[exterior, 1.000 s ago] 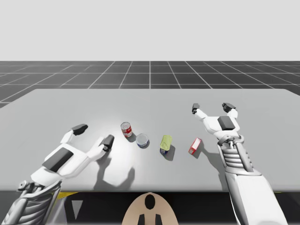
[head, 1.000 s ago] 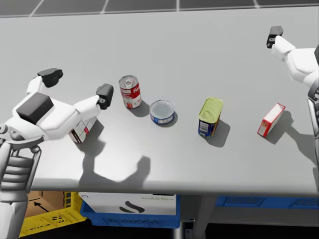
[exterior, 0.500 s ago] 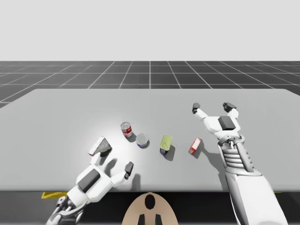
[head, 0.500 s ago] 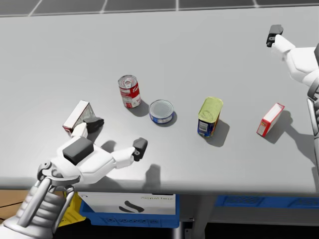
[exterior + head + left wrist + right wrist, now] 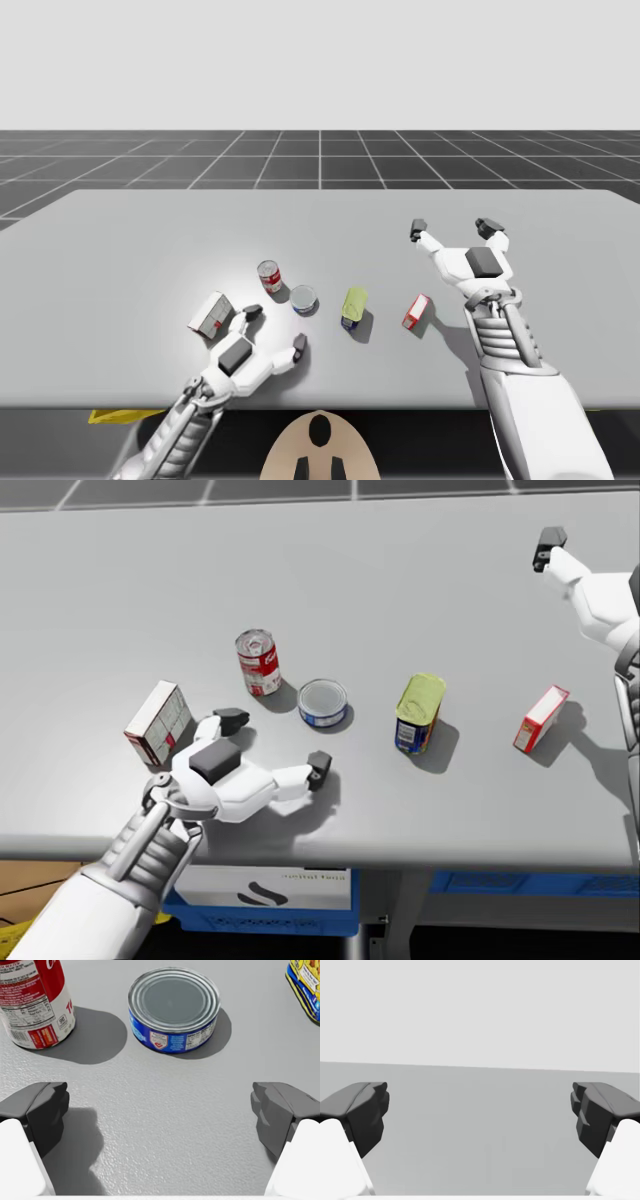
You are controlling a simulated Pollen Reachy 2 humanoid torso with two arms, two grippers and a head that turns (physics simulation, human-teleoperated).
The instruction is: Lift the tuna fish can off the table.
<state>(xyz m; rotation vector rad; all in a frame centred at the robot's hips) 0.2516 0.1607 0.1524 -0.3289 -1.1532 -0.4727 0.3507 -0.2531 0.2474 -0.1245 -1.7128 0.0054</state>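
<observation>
The tuna fish can (image 5: 304, 299) (image 5: 323, 702) is a low blue can with a silver lid, standing upright on the grey table (image 5: 120, 250). My left gripper (image 5: 276, 328) (image 5: 276, 742) lies low over the table on the near side of the can, open. In the left wrist view the can (image 5: 174, 1007) stands a short way ahead of the gripper (image 5: 160, 1110), centred on the gap, with bare table between the fingers. My right gripper (image 5: 451, 229) (image 5: 480, 1110) is open far off at the right, holding nothing.
A red soup can (image 5: 269, 276) (image 5: 258, 662) (image 5: 35, 1000) stands close beside the tuna can. A yellow-topped blue tin (image 5: 353, 308) (image 5: 419, 713) is on its other side, then a small red box (image 5: 416, 311). A white box (image 5: 210, 315) (image 5: 157, 722) lies beside my left hand.
My left arm has dropped back from beside the red can toward the table's front edge, then swung in to face the tuna can. The white box is uncovered. The right arm has stayed put.
</observation>
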